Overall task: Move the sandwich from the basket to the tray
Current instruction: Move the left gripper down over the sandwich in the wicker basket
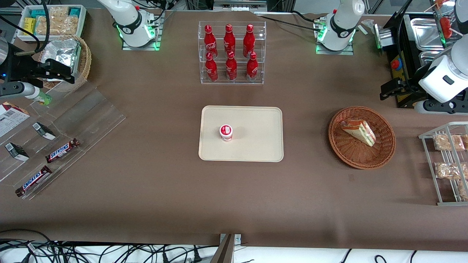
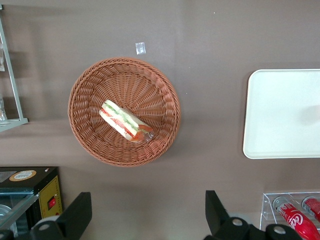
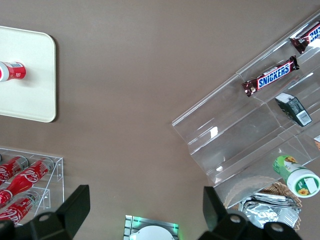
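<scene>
The sandwich (image 1: 360, 131) is a triangular wedge lying in the round reddish-brown wicker basket (image 1: 347, 148), toward the working arm's end of the table. In the left wrist view the sandwich (image 2: 125, 121) lies near the middle of the basket (image 2: 145, 82). My left gripper (image 1: 390, 89) hangs high above the table, farther from the front camera than the basket. Its fingers are wide open and empty, and the gripper (image 2: 147, 197) is over bare table beside the basket. The cream tray (image 1: 256, 124) lies mid-table with a small red-and-white cup (image 1: 226, 132) on it. The tray also shows in the left wrist view (image 2: 285, 115).
A clear shelf of red cola bottles (image 1: 231, 53) stands farther from the front camera than the tray. A wire rack with bagged snacks (image 1: 448, 164) stands beside the basket. A black appliance (image 1: 402, 54) is near the gripper. An acrylic shelf with Snickers bars (image 1: 62, 150) lies toward the parked arm's end.
</scene>
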{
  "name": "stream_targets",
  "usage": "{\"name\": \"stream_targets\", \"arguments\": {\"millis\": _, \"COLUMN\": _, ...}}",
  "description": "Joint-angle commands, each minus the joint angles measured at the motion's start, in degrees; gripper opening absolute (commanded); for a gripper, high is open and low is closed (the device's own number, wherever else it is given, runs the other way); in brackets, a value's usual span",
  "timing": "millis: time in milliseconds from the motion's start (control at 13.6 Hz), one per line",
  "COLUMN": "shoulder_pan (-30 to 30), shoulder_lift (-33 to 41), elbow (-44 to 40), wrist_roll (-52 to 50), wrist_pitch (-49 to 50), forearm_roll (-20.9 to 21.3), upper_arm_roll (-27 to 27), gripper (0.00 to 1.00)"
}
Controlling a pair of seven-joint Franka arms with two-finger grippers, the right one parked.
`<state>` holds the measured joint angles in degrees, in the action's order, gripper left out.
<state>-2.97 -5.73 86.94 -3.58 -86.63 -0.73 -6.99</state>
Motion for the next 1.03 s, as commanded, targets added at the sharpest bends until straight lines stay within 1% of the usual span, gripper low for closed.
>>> {"name": "stream_targets", "arguments": {"millis": 0, "shoulder_pan": 0.2, "shoulder_lift": -0.2, "elbow": -1.3, "wrist_roll": 1.3, "wrist_pitch": 1.2, "forearm_roll": -0.6, "upper_arm_roll": 0.4, "gripper": 1.0}}
{"name": "stream_targets", "arguments": {"millis": 294, "shoulder_pan": -0.5, "shoulder_lift": -0.5, "elbow": -0.9, "wrist_roll": 0.9, "wrist_pitch": 0.9, "forearm_roll": -0.2, "upper_arm_roll": 1.0, "gripper": 1.0}}
{"name": "stream_targets", "arguments": {"millis": 515, "shoulder_pan": -2.4, "shoulder_lift": -0.4, "elbow": 2.9, "wrist_roll": -0.5, "wrist_pitch": -0.7, "forearm_roll": 0.1, "upper_arm_roll": 1.5, "gripper": 1.0}}
{"name": "stream_targets", "arguments": {"millis": 662, "shoulder_pan": -2.6, "shoulder_lift": 0.2, "elbow": 8.1, "wrist_roll": -6.4, "wrist_pitch": -4.9, "forearm_roll": 1.2, "upper_arm_roll": 1.3, "gripper": 1.0}}
{"name": "stream_targets", "arguments": {"millis": 956, "shoulder_pan": -2.6, "shoulder_lift": 0.9, "elbow": 17.3, "wrist_roll": -21.8, "wrist_pitch": -14.7, "forearm_roll": 2.5, "upper_arm_roll": 0.7, "gripper": 1.0}}
